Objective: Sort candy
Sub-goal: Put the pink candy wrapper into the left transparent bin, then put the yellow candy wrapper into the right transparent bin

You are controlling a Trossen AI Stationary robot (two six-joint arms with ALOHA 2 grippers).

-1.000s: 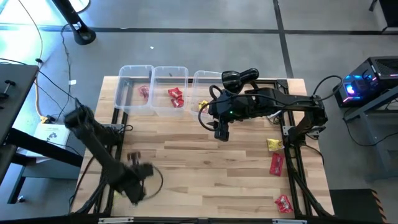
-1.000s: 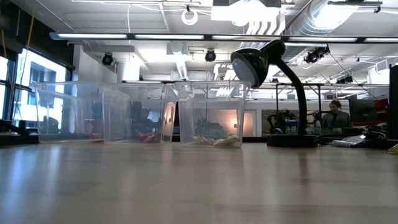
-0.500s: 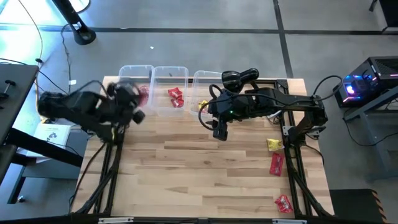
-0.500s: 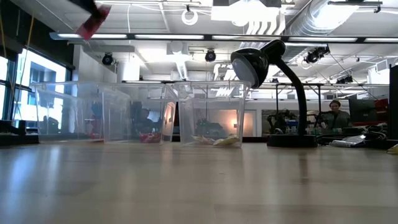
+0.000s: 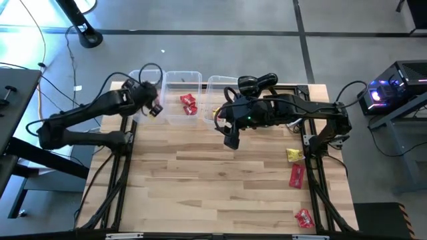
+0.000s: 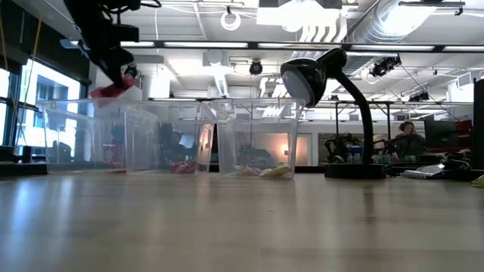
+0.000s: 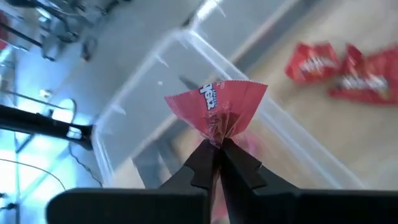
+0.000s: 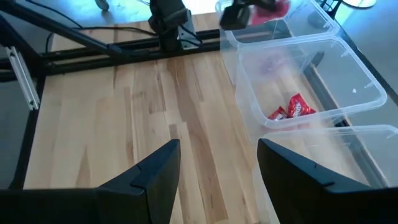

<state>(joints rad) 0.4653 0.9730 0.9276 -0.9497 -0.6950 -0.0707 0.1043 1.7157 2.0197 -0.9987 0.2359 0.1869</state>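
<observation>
1. Left wrist view: the left gripper point(image 7: 216, 149) is clenched on a pink-red candy packet point(image 7: 217, 106), pinching its lower edge so the wrapper fans out above the fingertips, held over the leftmost clear tub point(image 7: 143, 93).
2. High view: the left arm reaches from the table's left side up to the far-left corner, its gripper point(image 5: 152, 107) above the left tub point(image 5: 137, 77).
3. Right gripper point(image 5: 231, 139) hovers above bare wood just in front of the middle tub point(image 5: 175, 79) and right tub point(image 5: 217, 83), fingers spread, holding nothing.
4. Two red packets point(image 5: 188, 104) lie in the middle tub; yellow candy point(image 6: 272, 172) sits in the right tub.
5. A yellow packet point(image 5: 293, 155) and two red packets point(image 5: 297, 175) point(image 5: 304, 217) lie along the table's right edge, well apart from both grippers.
6. Centre and near side of the wooden table point(image 5: 200, 187) are open.
7. A black desk lamp point(image 6: 333, 91) stands right of the tubs; a person point(image 6: 408, 140) sits far off in the room.
</observation>
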